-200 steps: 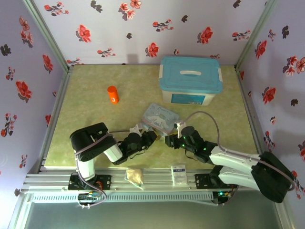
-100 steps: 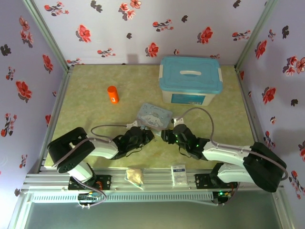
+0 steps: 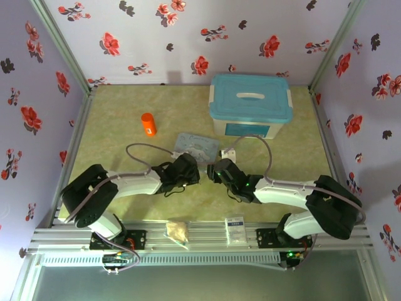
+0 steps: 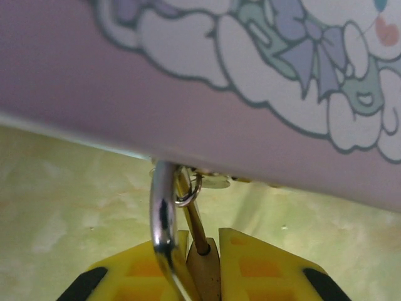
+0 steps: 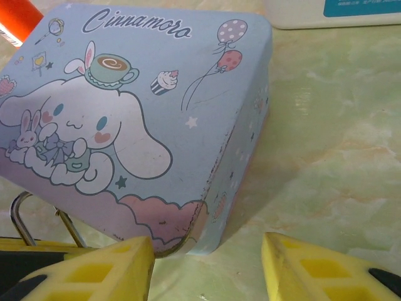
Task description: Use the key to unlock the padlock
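Left claw (image 3: 190, 170) clenched on the brass padlock (image 4: 204, 268). Its shackle (image 4: 161, 219) runs up to the near edge of the cartoon tin (image 3: 195, 146), with a small ring (image 4: 189, 189) at the top. Right claw (image 3: 213, 172) released, jaws wide, nothing between them, just beside the left claw. Blue-lidded bin (image 3: 250, 103) close behind the tin. Bare table (image 3: 119, 157) lies open leftward toward the orange bottle (image 3: 148, 124). Left wrist view gives the grip; right wrist view gives the tin's lid, front corner and free table beside it; overhead gives claw spacing.

Cartoon tin (image 4: 188, 81) close before left gripper (image 4: 202, 266)
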